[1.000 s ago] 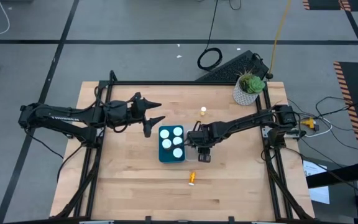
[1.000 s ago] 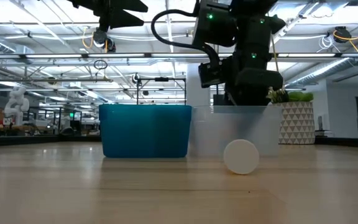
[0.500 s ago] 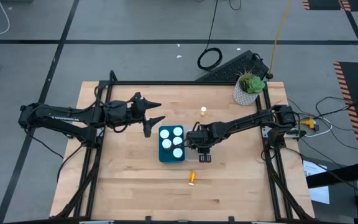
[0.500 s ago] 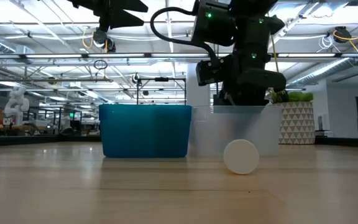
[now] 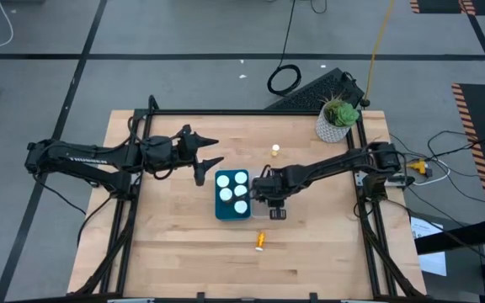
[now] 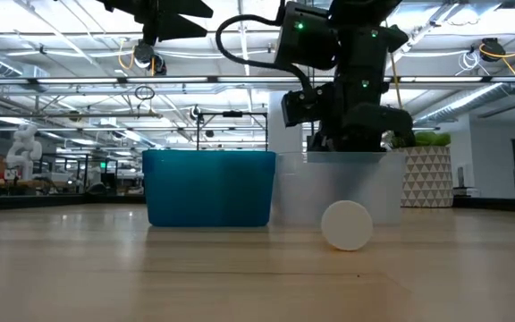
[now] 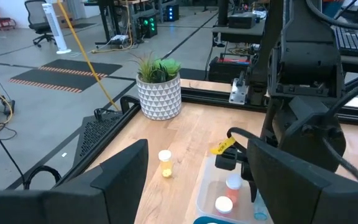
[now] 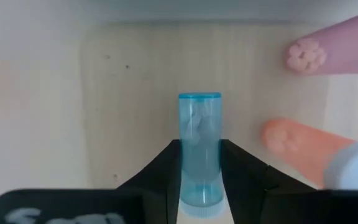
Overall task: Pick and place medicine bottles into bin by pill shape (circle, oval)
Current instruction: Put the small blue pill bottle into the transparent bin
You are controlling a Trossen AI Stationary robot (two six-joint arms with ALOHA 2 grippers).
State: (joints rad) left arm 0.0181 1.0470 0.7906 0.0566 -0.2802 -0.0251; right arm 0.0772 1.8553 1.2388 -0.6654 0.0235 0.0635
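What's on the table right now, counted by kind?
Medicine bottles: 10 (5 in the teal bin, at; 2 in the clear bin, at; 1 blue bottle held by the right gripper; 2 loose, at)
Bins: 2
Potted plant: 1
Total: 13
The left gripper waits open.

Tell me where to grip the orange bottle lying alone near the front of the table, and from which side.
Grip the orange bottle across the middle of its body, coming straight down from above. It lies on its side on bare wood, its white cap facing the low camera, so the round flanks are open to both fingers. The right gripper is shut on a teal bottle over the clear bin.
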